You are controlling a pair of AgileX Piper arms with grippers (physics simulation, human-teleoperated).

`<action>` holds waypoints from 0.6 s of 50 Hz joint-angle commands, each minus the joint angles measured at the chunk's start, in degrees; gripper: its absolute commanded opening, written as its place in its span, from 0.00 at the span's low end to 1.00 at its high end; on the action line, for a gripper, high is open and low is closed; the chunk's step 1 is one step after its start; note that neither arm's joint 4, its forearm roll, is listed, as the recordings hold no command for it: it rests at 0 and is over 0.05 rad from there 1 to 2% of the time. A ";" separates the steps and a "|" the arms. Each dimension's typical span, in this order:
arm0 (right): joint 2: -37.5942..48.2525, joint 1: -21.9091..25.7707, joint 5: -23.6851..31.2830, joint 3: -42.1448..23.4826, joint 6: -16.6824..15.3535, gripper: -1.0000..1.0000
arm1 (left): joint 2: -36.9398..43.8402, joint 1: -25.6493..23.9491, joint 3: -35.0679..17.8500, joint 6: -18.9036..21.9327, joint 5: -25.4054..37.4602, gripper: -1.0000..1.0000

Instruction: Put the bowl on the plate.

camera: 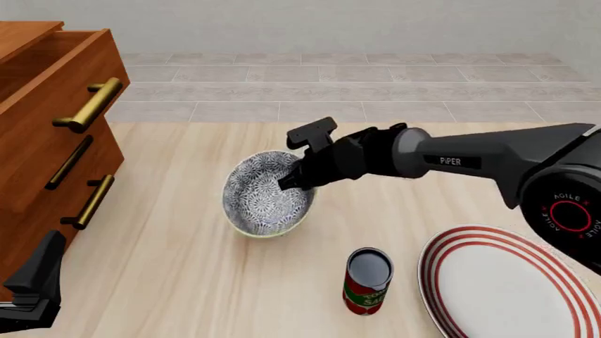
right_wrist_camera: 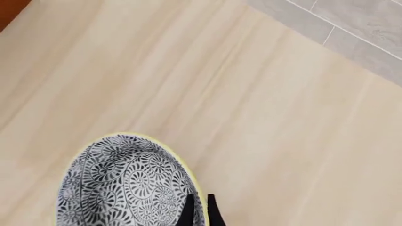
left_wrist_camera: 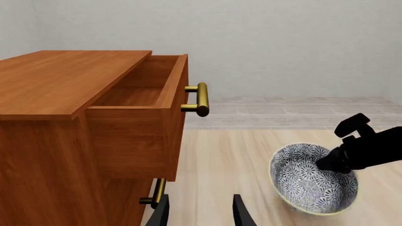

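Here we see a pale wood desk (camera: 179, 282) with a brown dresser (camera: 42, 127) at the far left in the front view, its top drawer (left_wrist_camera: 141, 108) pulled open, brass handles (camera: 89, 105) on the fronts. The plate (camera: 497, 282), white with red rings, lies flat at the near right edge of the desk, partly cut off by the frame. The right arm (camera: 488, 158) reaches in from the right across the middle. The bowl (camera: 266, 197) sits near the desk's centre, tilted, its patterned inside facing the camera; it is well apart from the plate. A red-and-green can (camera: 367, 282) stands upright between bowl and plate, nearer us. The right claw (camera: 298, 177) is pinched on the bowl's right rim, one finger (right_wrist_camera: 187, 214) inside and one outside, almost closed with the wall between them. The left claw (left_wrist_camera: 199, 212) hovers low by the dresser with its fingers apart, nothing between them.
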 commanded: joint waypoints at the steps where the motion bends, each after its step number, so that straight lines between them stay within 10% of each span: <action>1: -1.94 -1.30 1.07 -1.92 0.45 0.00 | 0.00 0.00 0.00 0.00 0.00 1.00; 30: -11.86 -5.15 0.94 -2.56 0.20 0.00 | 0.00 0.00 0.00 0.00 0.00 1.00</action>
